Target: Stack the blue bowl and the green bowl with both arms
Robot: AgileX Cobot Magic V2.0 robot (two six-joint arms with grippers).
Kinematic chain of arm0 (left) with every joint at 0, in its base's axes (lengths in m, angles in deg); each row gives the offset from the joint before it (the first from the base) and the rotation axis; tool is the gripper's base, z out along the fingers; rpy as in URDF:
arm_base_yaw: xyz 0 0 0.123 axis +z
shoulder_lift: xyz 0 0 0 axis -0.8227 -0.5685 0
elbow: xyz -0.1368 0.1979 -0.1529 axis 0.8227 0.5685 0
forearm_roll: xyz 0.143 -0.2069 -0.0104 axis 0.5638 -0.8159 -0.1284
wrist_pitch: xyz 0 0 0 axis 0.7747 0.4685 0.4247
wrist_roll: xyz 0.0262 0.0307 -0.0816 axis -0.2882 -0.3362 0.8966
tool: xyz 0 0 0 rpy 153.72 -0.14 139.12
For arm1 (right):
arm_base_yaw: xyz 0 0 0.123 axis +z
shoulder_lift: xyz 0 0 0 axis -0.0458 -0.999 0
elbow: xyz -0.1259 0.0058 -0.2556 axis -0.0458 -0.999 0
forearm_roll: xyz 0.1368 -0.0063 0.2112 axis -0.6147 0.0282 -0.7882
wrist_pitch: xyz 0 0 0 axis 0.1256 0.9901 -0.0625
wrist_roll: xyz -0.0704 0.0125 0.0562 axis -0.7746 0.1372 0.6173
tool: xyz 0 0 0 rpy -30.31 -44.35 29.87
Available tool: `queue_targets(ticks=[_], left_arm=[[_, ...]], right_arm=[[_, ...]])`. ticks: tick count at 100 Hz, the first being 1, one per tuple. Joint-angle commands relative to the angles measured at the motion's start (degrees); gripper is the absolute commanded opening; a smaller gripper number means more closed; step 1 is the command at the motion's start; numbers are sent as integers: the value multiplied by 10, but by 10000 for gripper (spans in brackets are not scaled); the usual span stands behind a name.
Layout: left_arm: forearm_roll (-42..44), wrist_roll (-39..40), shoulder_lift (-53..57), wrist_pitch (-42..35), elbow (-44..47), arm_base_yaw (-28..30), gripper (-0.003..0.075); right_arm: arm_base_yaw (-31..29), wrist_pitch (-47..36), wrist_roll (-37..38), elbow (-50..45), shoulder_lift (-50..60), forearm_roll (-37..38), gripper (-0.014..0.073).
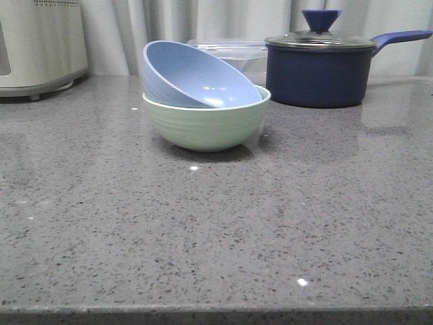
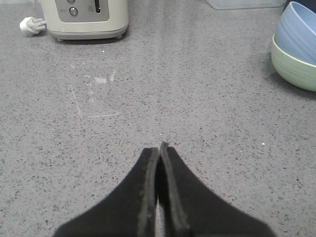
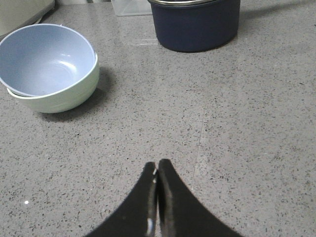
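Note:
The blue bowl (image 1: 196, 76) sits tilted inside the green bowl (image 1: 206, 122) at the middle back of the grey stone counter (image 1: 216, 230). The pair shows in the left wrist view, blue bowl (image 2: 298, 30) in green bowl (image 2: 291, 66), and in the right wrist view, blue bowl (image 3: 47, 59) in green bowl (image 3: 59, 96). My left gripper (image 2: 159, 148) is shut and empty, low over bare counter well away from the bowls. My right gripper (image 3: 157, 165) is shut and empty, also over bare counter apart from the bowls. Neither arm shows in the front view.
A dark navy lidded saucepan (image 1: 319, 68) stands at the back right, handle pointing right. A clear plastic container (image 1: 230, 51) lies behind the bowls. A cream toaster (image 1: 40, 44) stands at the back left, its plug (image 2: 29, 24) on the counter.

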Motion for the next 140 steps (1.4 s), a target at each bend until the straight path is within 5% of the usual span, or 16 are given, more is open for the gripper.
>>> queue_targets(ticks=[1,29,45,65,140], left_arm=[[34,10,-7,-75,-4,1,-20],[29,40,-2,-302,104,41,-20],[-19,-36,23,-402,187,70,-20],[-30,-46,62,-435,261,88,-20],[-34,-46,69,-405,261,104,-20]], right_arm=[[-3,-40,-3,14,-4,2,11],[-3,-40,-3,14,-4,2,11],[-3,-40,-3,14,-4,2,11],[-3,-40,-3,14,-4,2,11],[-3,-41,-3,14,-4,2,11]])
